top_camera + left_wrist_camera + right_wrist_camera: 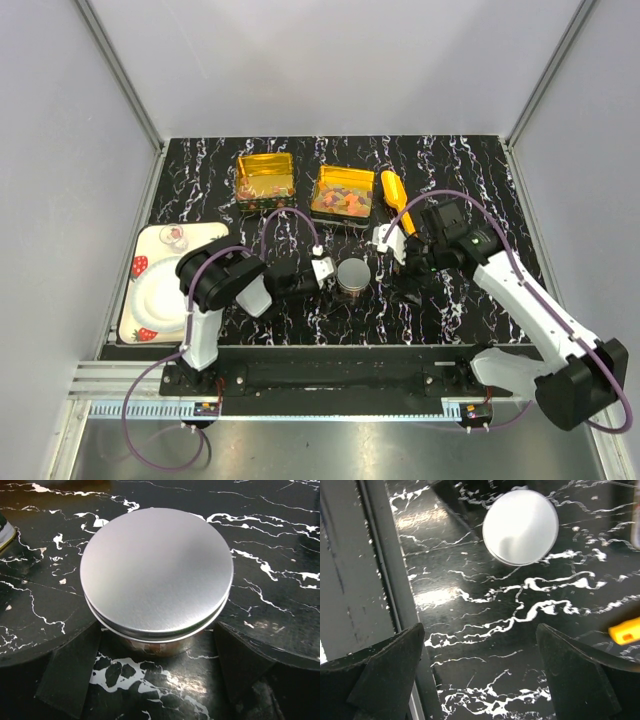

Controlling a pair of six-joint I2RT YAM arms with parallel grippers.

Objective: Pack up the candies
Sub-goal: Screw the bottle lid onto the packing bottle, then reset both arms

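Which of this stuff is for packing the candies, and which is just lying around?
For the job:
candies
right gold tin, full of them
left gold tin, holding a few
yellow-orange scoop
round silver tin, lid on, probably for packing

Just lying about:
strawberry plate
small glass on it

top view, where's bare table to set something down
Bare on the black marble table: back right corner, right of the yellow-orange plastic scoop; back left corner, left of the leftmost square gold tin; front strip near the round silver tin. Crowded: centre, left gripper and right gripper sit beside that tin.
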